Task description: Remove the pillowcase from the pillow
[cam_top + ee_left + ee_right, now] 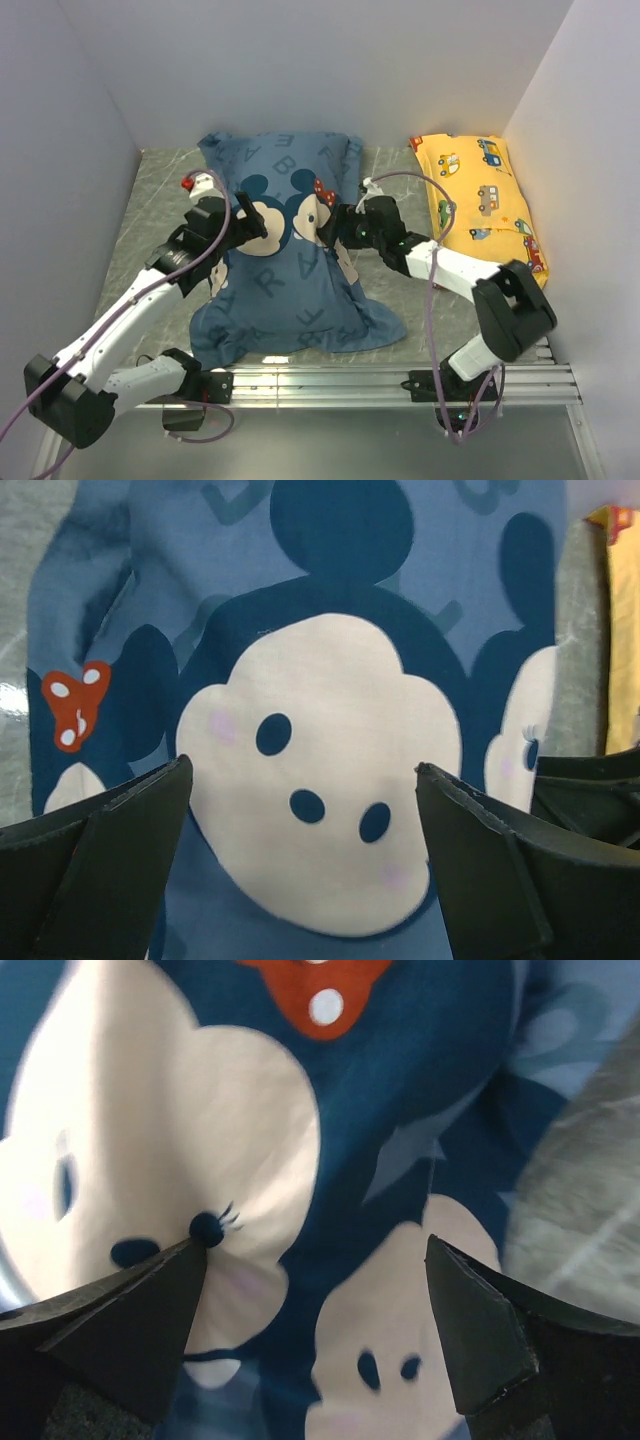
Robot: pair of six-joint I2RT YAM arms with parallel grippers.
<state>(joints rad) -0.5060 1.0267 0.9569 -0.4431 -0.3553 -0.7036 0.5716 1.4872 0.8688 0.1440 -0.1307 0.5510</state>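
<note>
The blue pillowcase [290,250] with dark blue letters and cartoon mouse faces lies in the middle of the table, stuffed at its far half, flat and loose at its near end. The white pillow is hidden inside it. My left gripper [250,215] is open and hovers over the case's left side, above a mouse face [320,780]. My right gripper [335,228] is open and hovers over the case's right side, above the printed faces [400,1300]. Both hold nothing.
A yellow car-print pillow [480,200] lies at the right, against the right wall; its edge shows in the left wrist view [622,630]. White walls close the back and both sides. A metal rail [400,380] runs along the near edge.
</note>
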